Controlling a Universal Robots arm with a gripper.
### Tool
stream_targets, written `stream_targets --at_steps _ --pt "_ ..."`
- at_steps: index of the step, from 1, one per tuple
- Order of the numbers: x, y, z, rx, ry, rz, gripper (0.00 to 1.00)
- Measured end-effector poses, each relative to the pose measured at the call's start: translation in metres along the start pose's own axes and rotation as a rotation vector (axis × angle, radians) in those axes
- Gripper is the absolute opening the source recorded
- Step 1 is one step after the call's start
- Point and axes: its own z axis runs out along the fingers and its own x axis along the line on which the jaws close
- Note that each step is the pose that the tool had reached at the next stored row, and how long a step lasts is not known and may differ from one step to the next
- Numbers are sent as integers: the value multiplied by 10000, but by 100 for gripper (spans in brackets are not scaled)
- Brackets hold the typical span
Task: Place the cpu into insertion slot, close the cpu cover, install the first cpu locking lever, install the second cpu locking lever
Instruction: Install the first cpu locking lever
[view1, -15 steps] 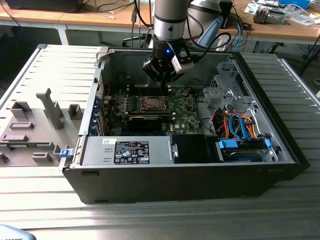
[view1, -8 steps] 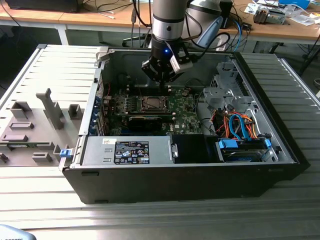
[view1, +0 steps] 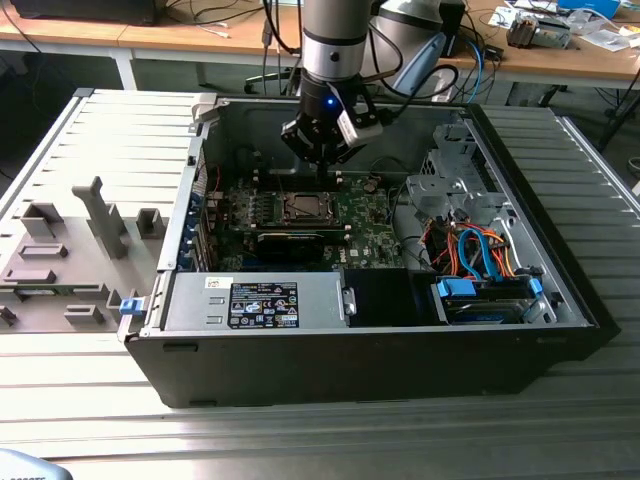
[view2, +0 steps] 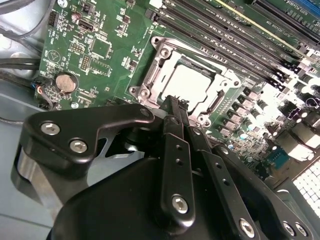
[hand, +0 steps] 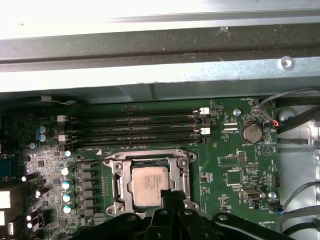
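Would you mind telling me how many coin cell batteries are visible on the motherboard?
1. The coin cell battery sits on the green motherboard beyond the end of the long memory slots, off to one side of the cpu socket. Others may be hidden.

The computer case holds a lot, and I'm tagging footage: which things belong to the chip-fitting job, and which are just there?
Job:
- cpu, seated in the insertion slot
- cpu cover, down around the chip
- gripper, fingers together at the socket's edge

Just there:
- memory slots
- coin battery
- blue and orange cables
- grey fixture outside the case
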Motion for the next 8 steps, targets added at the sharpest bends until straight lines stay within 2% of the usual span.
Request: stream_targets --at_steps 8 --pt "68 -3 0 0 0 1 11"
